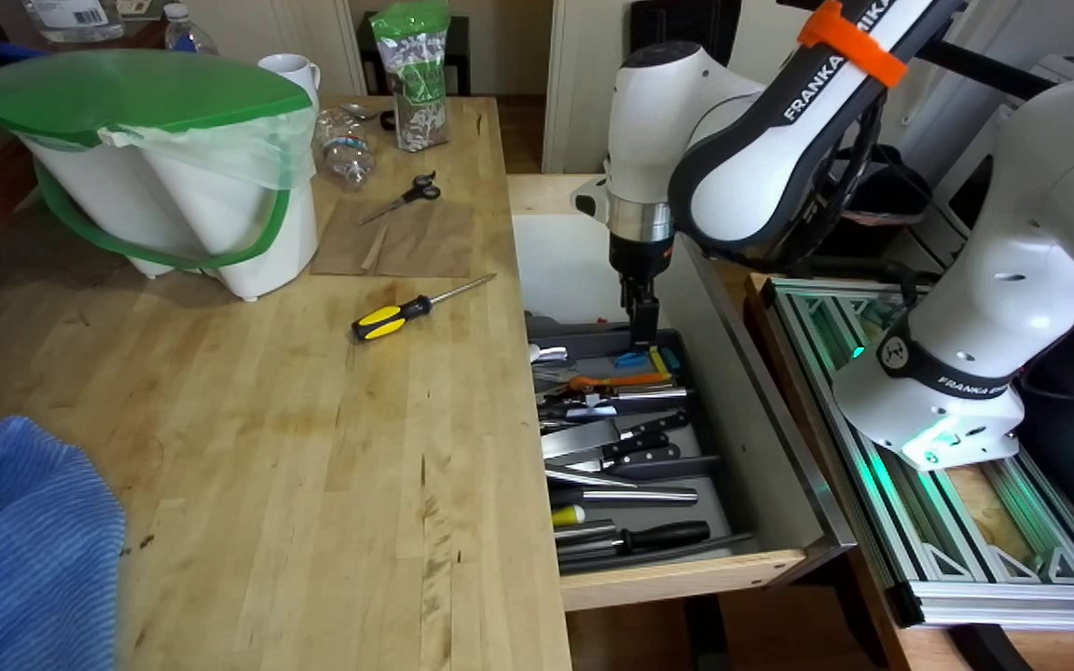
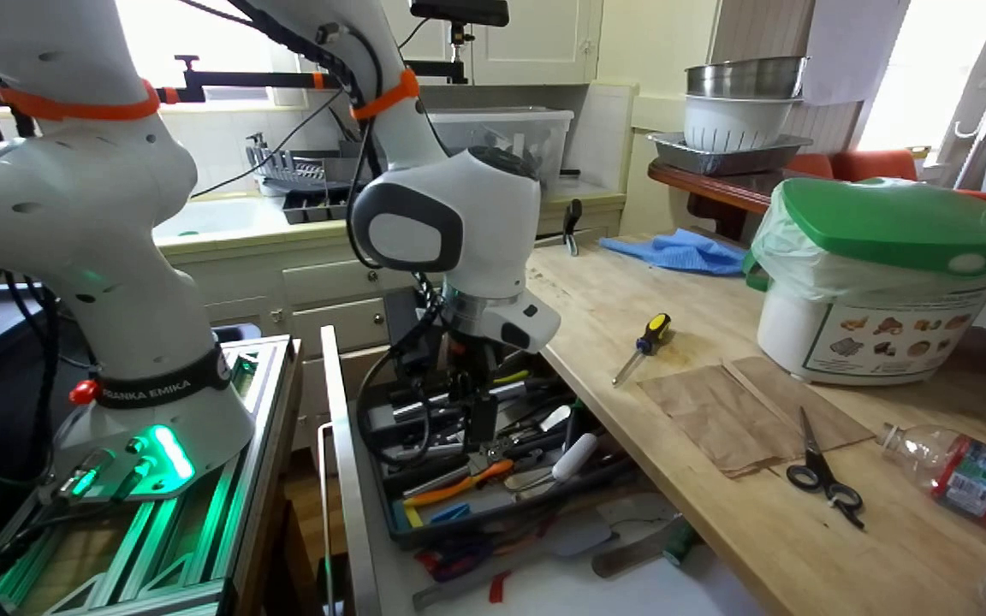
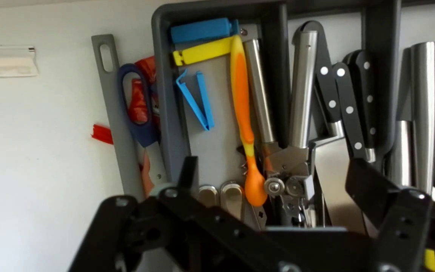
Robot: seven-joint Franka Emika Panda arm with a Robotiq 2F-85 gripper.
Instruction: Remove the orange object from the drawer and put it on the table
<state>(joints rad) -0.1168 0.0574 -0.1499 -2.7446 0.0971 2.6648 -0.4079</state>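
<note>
One orange spoon (image 3: 244,121) lies below parted jaws.

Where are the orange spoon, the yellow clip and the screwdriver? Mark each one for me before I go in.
Orange spoon (image 3: 244,117): in the wrist view, on its handle.
Yellow clip (image 3: 204,52): in the wrist view, midway along its body.
Screwdriver (image 1: 419,307): in an exterior view, on the handle's black end by the shaft.
</note>
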